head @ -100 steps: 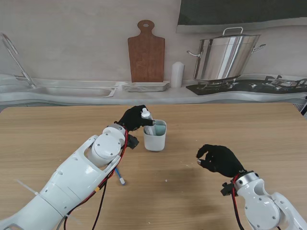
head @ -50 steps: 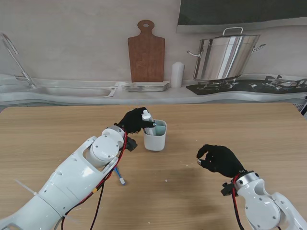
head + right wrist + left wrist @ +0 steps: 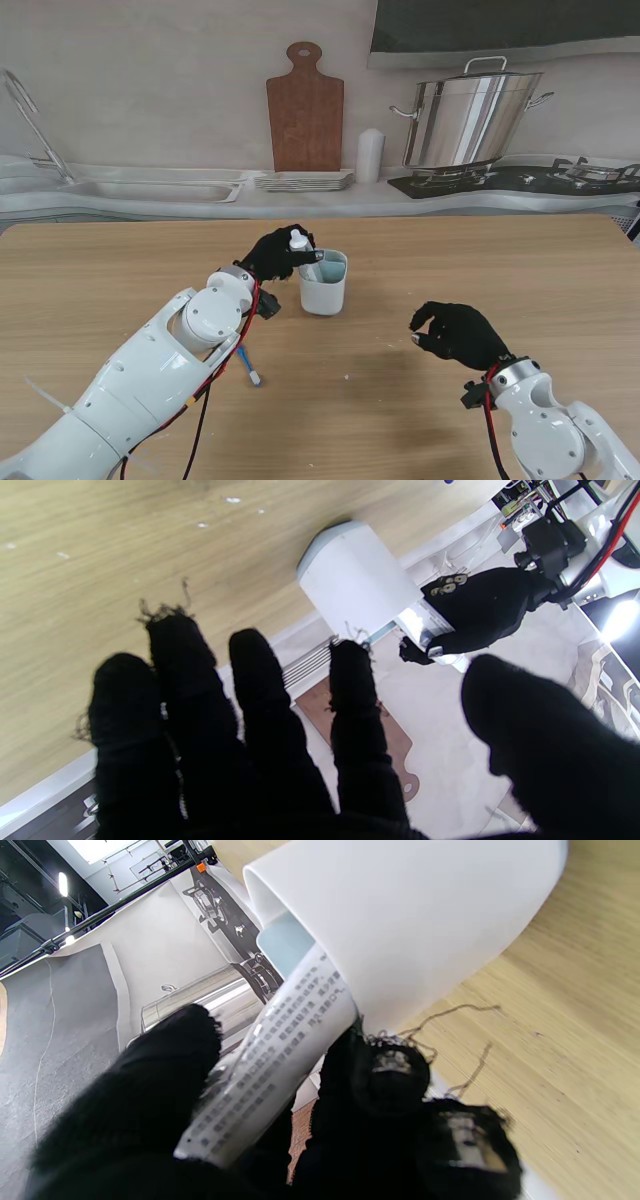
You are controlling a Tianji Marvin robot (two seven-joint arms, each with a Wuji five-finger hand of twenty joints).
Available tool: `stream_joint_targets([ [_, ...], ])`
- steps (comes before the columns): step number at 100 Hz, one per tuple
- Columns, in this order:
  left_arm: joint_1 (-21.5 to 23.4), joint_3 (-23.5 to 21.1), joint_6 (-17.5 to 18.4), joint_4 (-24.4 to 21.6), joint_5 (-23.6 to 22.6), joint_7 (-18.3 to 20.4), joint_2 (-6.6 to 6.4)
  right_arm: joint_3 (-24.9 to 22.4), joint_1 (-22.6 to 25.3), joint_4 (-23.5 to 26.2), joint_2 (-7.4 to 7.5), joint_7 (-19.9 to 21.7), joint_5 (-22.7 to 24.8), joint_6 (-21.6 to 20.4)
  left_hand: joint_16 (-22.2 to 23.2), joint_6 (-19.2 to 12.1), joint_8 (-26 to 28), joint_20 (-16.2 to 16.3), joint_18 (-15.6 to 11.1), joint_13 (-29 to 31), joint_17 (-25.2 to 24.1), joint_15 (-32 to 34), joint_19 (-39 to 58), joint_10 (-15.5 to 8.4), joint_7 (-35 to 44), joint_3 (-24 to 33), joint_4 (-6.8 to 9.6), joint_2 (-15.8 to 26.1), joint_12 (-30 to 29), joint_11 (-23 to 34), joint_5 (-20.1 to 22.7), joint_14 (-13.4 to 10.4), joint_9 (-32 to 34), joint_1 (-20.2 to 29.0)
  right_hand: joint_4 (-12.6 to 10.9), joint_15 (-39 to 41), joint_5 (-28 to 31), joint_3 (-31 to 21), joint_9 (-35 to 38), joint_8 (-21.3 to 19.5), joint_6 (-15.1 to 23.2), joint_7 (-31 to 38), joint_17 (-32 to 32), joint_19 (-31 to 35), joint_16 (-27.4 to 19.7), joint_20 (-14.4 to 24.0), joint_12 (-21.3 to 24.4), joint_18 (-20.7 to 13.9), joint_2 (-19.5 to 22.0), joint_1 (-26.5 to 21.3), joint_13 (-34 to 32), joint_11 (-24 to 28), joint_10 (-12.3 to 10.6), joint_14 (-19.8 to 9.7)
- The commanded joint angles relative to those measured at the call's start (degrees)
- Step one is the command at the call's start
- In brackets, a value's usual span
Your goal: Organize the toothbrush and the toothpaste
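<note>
**A:** Item one, largest first?

**B:** Wooden table, light grain, running the full width of the stand view. Behind its far edge a counter carries a steel stockpot toward the right, a brown cutting board leaning upright on the wall near the middle, and a stack of plates at the board's foot.

**A:** Arms?

**B:** Two white arms from the near corners. The left arm reaches diagonally toward the table's middle; the right arm stays close to the near right corner.

**A:** Hands?

**B:** Left hand, black glove, closed around the toothpaste tube. Right hand, black glove, holding nothing, fingers loosely curled and apart, hovering over bare table between the middle and the near right corner.

**A:** The holder?

**B:** White cup, pale blue inside, upright on the table a little left of centre, toward the far edge. The left hand is just beside its rim.

**A:** Toothpaste, position?

**B:** Tilted, cap end up, lower end inside the cup's mouth. In the left wrist view the printed tube is pinched between thumb and fingers and its end passes over the rim into the cup.

**A:** Smallest?

**B:** Toothbrush, lying flat on the table beside the left forearm, nearer to me than the cup, apart from it. Its far part is hidden by the arm.
</note>
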State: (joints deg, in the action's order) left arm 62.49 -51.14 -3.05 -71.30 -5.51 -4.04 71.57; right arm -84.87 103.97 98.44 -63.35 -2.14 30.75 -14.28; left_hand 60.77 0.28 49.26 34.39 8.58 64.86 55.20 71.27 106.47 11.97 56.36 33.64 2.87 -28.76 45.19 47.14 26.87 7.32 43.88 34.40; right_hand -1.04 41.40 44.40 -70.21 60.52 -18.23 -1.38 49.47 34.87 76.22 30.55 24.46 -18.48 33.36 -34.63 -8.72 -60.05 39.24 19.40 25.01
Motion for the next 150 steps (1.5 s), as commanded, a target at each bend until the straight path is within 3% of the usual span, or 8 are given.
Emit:
stream_joint_targets([
  [1,0.4,-0.2,0.5,-0.6,0.0,1.6,-0.24,0.1,0.5,0.2,-0.07,1.0,0.3,0.0,1.6,-1.0,-1.2,1.5,-1.9,-1.5,-1.3,-1.3,7.0,0.6,-1.5,-1.7,1.87,0.8,-4.8,-5.9,-2.3,4.2,-2.9,-2.0,0.1,0.1,1.3,-0.5,-0.5,0.1,0.4,0.1,-0.3,0.2,0.5,0.9,-0.5,5.1,-0.5,-0.2,0.1,0.5,0.6,0.3],
  [18,0.6,-0.4,1.2,-0.7,-0.3,1.9,-0.49,0.2,0.5,0.1,-0.05,1.2,0.2,0.1,2.5,-0.6,-4.6,3.6,-1.1,-5.2,-5.2,-3.9,4.9,0.4,-6.0,-4.2,2.57,1.6,-7.0,-9.4,-5.9,5.0,-7.5,-2.9,0.3,0.0,1.2,-0.4,-0.5,0.0,0.5,0.2,-0.5,0.1,0.5,0.9,-0.5,5.0,-0.6,-0.2,0.2,0.6,0.6,0.3],
  [34,1.0,-0.8,1.9,-1.1,-0.9,2.1,-0.81,0.3,0.5,0.1,-0.06,1.2,0.2,0.2,3.8,-0.9,-10.1,9.3,1.1,-13.2,-12.4,-10.3,-1.9,0.5,-12.0,-7.7,3.68,3.0,-11.5,-15.7,-11.7,6.1,-18.2,-3.2,0.4,0.0,1.2,-0.3,-0.5,0.0,0.4,0.2,-0.5,0.1,0.5,0.9,-0.5,4.9,-0.6,-0.1,0.2,0.6,0.7,0.3],
  [50,1.7,-1.4,2.7,-1.8,-1.1,2.2,-1.06,0.3,0.5,0.1,-0.07,1.1,0.2,0.2,3.3,-2.7,-9.2,12.3,2.0,-13.1,-13.7,-10.4,-3.9,-0.7,-9.8,-7.3,4.68,2.3,-13.6,-16.3,-9.6,5.9,-16.5,-2.5,0.4,0.0,1.2,-0.3,-0.5,0.0,0.5,0.2,-0.5,0.1,0.5,0.9,-0.5,4.9,-0.5,-0.1,0.2,0.6,0.6,0.3],
  [58,1.8,-1.5,3.1,-1.9,-1.0,2.4,-1.16,0.4,0.5,0.1,-0.07,1.1,0.2,0.2,2.0,-4.3,-5.5,11.2,1.7,-10.2,-11.7,-9.0,-2.4,-1.5,-6.1,-1.9,3.83,0.5,-12.8,-14.4,-5.2,5.5,-10.6,-2.2,0.4,0.0,1.1,-0.3,-0.5,0.0,0.4,0.2,-0.5,0.1,0.5,0.9,-0.5,4.9,-0.6,-0.1,0.2,0.6,0.7,0.3],
  [76,1.9,-1.4,3.7,-1.8,-1.7,2.6,-1.36,0.3,0.5,0.1,-0.07,1.1,0.2,0.2,2.0,-3.4,-4.9,10.8,1.3,-9.8,-11.3,-8.8,-2.1,-0.8,-5.6,-1.7,3.34,0.5,-12.6,-14.3,-5.1,5.3,-10.5,-2.9,0.4,0.0,1.2,-0.4,-0.5,0.0,0.4,0.2,-0.5,0.1,0.5,0.9,-0.5,4.9,-0.5,-0.1,0.3,0.5,0.7,0.3],
  [111,3.6,-3.0,4.0,-5.1,-4.1,2.2,-2.15,0.3,0.6,0.1,-0.08,1.0,0.3,0.3,2.7,-2.6,-9.1,11.5,2.1,-13.9,-15.1,-11.5,-4.9,-0.7,-12.2,-4.3,3.27,1.3,-14.4,-17.6,-11.8,5.6,-18.0,-3.6,0.4,0.1,1.2,-0.4,-0.5,0.0,0.4,0.1,-0.6,0.1,0.5,0.9,-0.5,5.0,-0.4,-0.1,0.2,0.6,0.6,0.3],
  [150,10.6,-11.5,2.6,-15.7,-12.6,7.2,-5.98,-0.1,0.7,0.0,-0.11,0.7,0.6,-0.2,2.1,-1.6,-13.7,13.3,1.6,-16.6,-17.6,-15.0,-7.9,-1.6,-17.2,-6.0,3.98,0.9,-17.3,-20.6,-15.1,4.4,-22.2,-3.7,0.4,0.1,0.9,-0.3,-1.0,0.0,0.5,0.1,-0.5,0.1,0.5,0.9,-0.4,4.9,-0.5,-0.1,0.2,0.3,0.8,0.3],
])
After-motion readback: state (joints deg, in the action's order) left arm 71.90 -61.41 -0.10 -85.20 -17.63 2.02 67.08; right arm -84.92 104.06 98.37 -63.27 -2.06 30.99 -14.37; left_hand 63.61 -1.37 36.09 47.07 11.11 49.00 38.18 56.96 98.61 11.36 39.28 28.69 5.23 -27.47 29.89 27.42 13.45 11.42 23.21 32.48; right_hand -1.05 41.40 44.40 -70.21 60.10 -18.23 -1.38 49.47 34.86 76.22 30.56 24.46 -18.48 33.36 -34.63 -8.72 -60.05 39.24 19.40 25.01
